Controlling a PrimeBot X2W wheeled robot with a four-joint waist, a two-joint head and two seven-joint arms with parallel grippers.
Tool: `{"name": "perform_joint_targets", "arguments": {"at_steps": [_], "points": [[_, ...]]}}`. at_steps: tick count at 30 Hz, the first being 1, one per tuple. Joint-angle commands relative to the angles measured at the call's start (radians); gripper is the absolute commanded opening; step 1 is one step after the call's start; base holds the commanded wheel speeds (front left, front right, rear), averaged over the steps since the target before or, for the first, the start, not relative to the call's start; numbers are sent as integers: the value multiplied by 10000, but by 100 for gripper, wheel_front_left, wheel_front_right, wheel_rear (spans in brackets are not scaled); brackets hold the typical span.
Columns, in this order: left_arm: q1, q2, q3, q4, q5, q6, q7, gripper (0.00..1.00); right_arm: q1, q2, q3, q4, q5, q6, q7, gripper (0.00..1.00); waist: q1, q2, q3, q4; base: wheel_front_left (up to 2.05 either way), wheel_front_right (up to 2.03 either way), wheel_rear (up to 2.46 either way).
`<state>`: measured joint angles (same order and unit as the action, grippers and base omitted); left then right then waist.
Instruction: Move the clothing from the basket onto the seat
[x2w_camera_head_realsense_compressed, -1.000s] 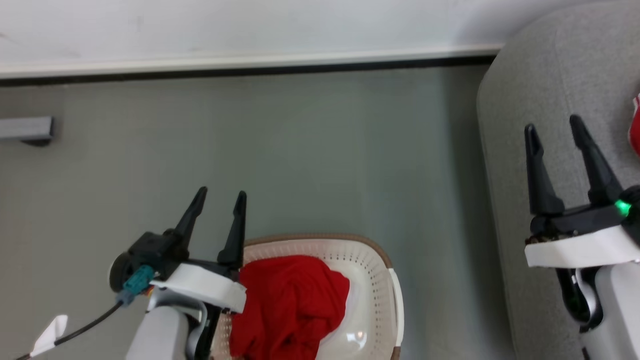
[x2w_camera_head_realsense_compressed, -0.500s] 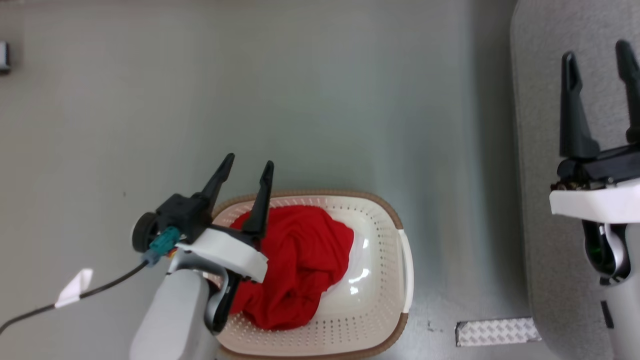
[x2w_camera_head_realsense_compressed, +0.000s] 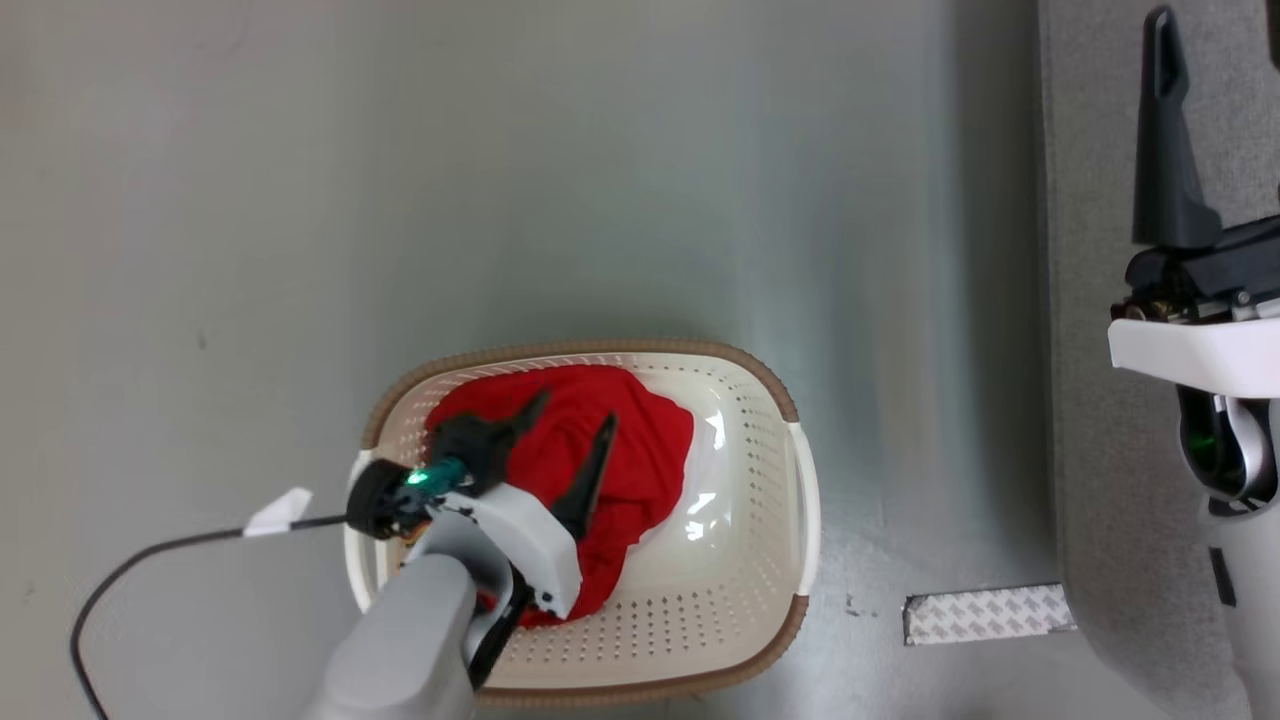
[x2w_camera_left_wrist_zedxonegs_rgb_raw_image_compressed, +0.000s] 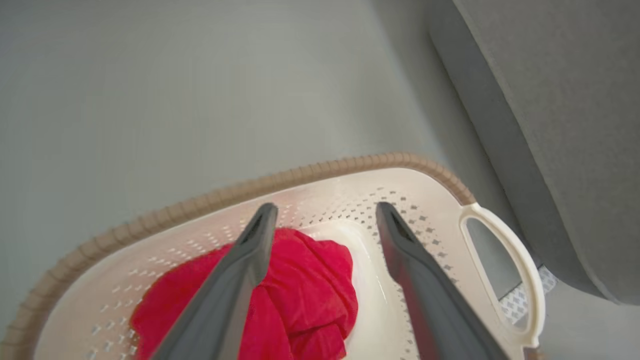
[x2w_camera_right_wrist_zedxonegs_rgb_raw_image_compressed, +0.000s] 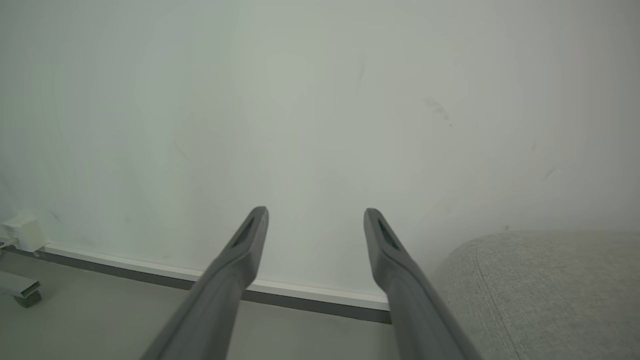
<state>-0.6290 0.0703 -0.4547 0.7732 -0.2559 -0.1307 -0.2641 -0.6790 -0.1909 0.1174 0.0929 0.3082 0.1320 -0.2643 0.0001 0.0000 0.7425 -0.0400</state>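
Seat (x2w_camera_head_realsense_compressed: 1100, 300) is standing at the right, basket (x2w_camera_head_realsense_compressed: 740, 600) sitting on the floor near it. Clothing (x2w_camera_head_realsense_compressed: 640, 440) is lying bunched in the basket's left half. Left tool (x2w_camera_head_realsense_compressed: 575, 410) is hanging above the clothing, fingers spread, grasping nothing; right tool (x2w_camera_right_wrist_zedxonegs_rgb_raw_image_compressed: 316, 214) is hovering over the seat, equally released.

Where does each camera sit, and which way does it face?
Head view: on the head, looking down at basket, clothing, seat; left hand over the clothing, right hand over the seat.
Left wrist view: on left wrist, looking along its fingers into the basket.
Right wrist view: on right wrist, facing the wall past its fingers.
Shared: head and left wrist both show basket and clothing.
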Motion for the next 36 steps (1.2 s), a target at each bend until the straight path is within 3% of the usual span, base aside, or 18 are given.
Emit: {"name": "perform_joint_targets", "arguments": {"at_steps": [1, 9, 17, 28, 36], "points": [[-268, 9, -140, 287, -157, 6, 51, 100, -175, -67, -32, -73, -34, -26, 3, 100, -1, 0, 87, -78, 0, 0, 0], [-1482, -41, -1749, 2815, -859, 10, 690, 100, -510, -60, -23, -266, -60, -26, 3, 100, -1, 0, 540, -409, 0, 0, 0], [-2474, 181, -2660, 4453, -999, 10, 1618, 100, -903, 49, -30, -492, -80, -24, 3, 100, -1, 0, 1231, -823, 0, 0, 0], [-2775, 625, -2937, 5048, -1291, 10, 2578, 100, -1254, 273, 51, -668, -36, -24, 3, 100, -1, 0, 1872, -1370, 0, 0, 0], [-2822, 984, -3427, 5147, -894, 274, 3668, 100, -1372, 273, 30, -820, -51, -24, 3, 100, -1, 0, 2328, -1615, 0, 0, 0]]}}
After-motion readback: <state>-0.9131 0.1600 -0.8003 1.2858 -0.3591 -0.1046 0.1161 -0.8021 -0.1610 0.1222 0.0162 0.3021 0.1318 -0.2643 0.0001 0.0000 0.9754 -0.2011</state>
